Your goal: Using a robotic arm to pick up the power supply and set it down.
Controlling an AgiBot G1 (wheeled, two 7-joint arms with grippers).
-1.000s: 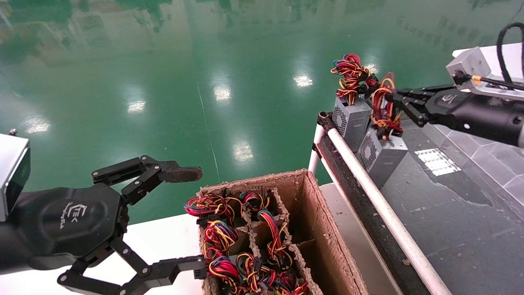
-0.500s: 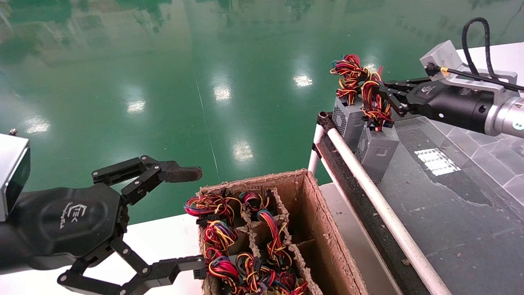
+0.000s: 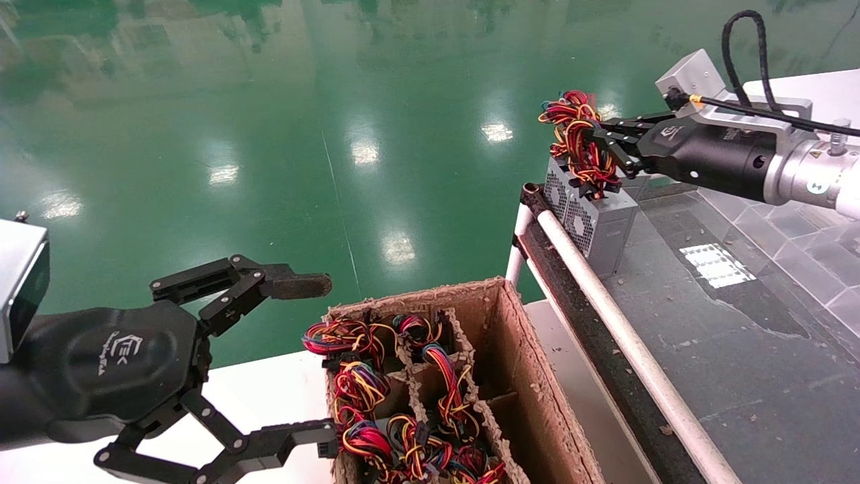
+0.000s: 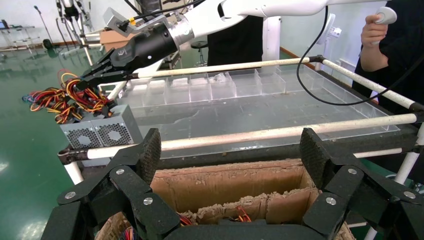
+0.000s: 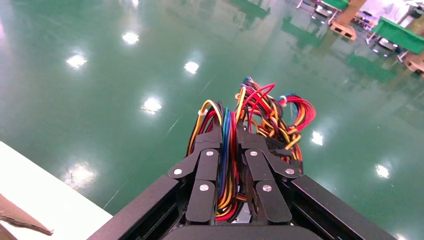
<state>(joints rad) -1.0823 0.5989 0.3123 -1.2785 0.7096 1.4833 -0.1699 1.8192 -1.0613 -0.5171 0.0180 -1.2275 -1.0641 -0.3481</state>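
Power supply [image 3: 600, 225] wires seemingly pinched by right claw [image 3: 600, 143].

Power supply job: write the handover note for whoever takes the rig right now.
Right hand: shut on the power supply's wire bundle, at the far end of the conveyor table.
Left hand: open, parked beside the cardboard box, holding nothing.
Power supply: grey case stands at the table's far end, close beside a second supply, fan grilles facing the white rail.
Done: one unit carried from box to table.
Left: open the right hand, pull clear of the wires. More wired units sit in the box; two compartments look empty.
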